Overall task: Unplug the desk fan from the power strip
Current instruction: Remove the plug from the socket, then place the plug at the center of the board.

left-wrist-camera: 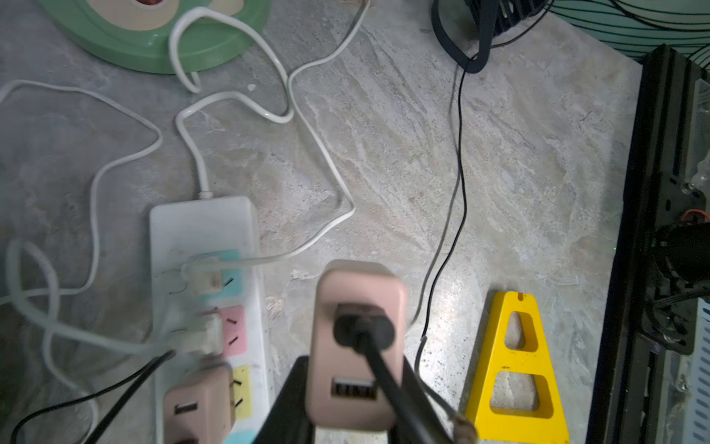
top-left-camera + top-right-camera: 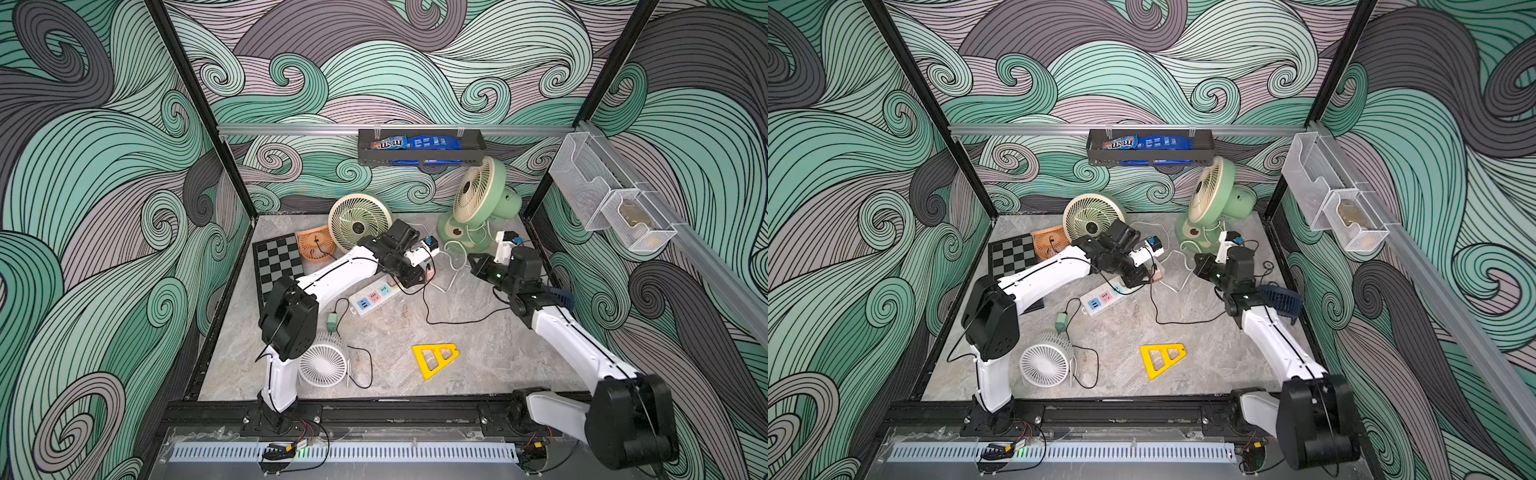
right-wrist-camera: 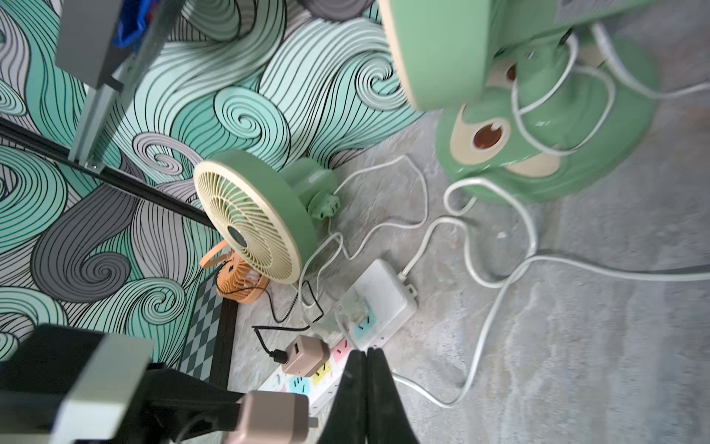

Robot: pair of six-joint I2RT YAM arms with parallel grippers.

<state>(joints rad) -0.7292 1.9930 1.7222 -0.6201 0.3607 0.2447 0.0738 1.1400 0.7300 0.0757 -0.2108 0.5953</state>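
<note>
Left gripper (image 1: 357,415) clamps adapter (image 1: 357,307), lower centre, off the strip (image 1: 203,226); right gripper (image 3: 365,384) closed, empty. Drag from cable (image 1: 384,369) could pull adapter loose.

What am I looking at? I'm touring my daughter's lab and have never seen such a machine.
Two robot arms are bolted along the table's front edge. Two pictures look down from overhead; the other two come from a camera on each arm's wrist. On it sit a white power strip, a green fan, a cream fan, an orange fan, a white fan, a chessboard and a yellow triangle. The left hand grips a pink charger block with a black cable, off the strip. The right hand is shut and empty.
</note>
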